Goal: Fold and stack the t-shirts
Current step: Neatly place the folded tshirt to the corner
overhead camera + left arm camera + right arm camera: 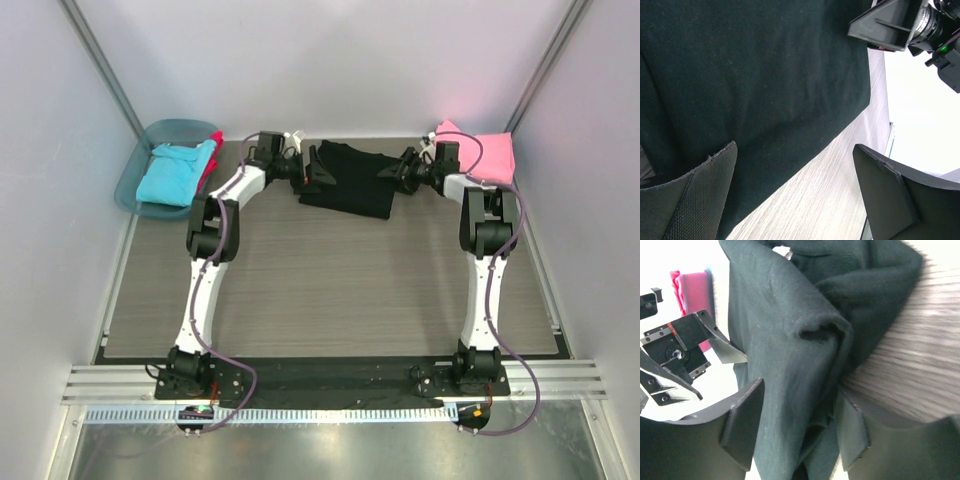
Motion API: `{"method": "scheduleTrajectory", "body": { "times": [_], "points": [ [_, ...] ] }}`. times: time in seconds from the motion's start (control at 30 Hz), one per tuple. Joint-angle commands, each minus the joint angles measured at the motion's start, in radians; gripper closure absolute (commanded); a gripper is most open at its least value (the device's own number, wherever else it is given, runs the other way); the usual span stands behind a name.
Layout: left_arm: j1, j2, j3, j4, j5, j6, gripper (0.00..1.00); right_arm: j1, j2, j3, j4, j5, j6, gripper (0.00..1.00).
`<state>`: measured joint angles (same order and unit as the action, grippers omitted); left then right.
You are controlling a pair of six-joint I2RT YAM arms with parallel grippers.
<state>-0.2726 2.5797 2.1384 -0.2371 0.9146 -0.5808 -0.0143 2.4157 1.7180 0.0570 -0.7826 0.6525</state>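
The black t-shirt (350, 180) lies bunched at the far middle of the table, covering about half of the left wrist view (765, 75). My left gripper (315, 172) (795, 147) stands wide open at its left edge, low over the hem and the bare wood, holding nothing. My right gripper (392, 170) (801, 387) is at the shirt's right edge. Its fingers are open and straddle a raised fold of the black cloth (790, 315), which hangs between them. A folded pink t-shirt (485, 155) lies at the far right corner. Turquoise (175, 175) and red (212, 160) t-shirts sit in the tub.
The translucent teal tub (135, 180) stands at the far left corner against the wall. The wood-grain table (330, 290) stretches from the shirt towards the arm bases. White walls close in on three sides. Each wrist camera sees the other gripper across the shirt.
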Motion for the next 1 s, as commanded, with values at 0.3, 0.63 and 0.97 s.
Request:
{"method": "scheduleTrajectory", "body": {
  "times": [0.3, 0.63, 0.97],
  "points": [
    [-0.002, -0.124, 0.139, -0.301, -0.385, 0.202, 0.00, 0.051, 0.109, 0.035, -0.150, 0.016, -0.096, 0.87],
    [0.062, -0.133, 0.170, -0.504, -0.480, 0.349, 0.00, -0.012, 0.080, 0.325, -0.605, 0.089, -0.536, 0.99],
    [0.052, -0.182, 0.104, -0.533, -0.413, 0.406, 0.00, -0.039, 0.023, 0.555, -0.830, 0.379, -0.882, 0.99]
  ]
}}
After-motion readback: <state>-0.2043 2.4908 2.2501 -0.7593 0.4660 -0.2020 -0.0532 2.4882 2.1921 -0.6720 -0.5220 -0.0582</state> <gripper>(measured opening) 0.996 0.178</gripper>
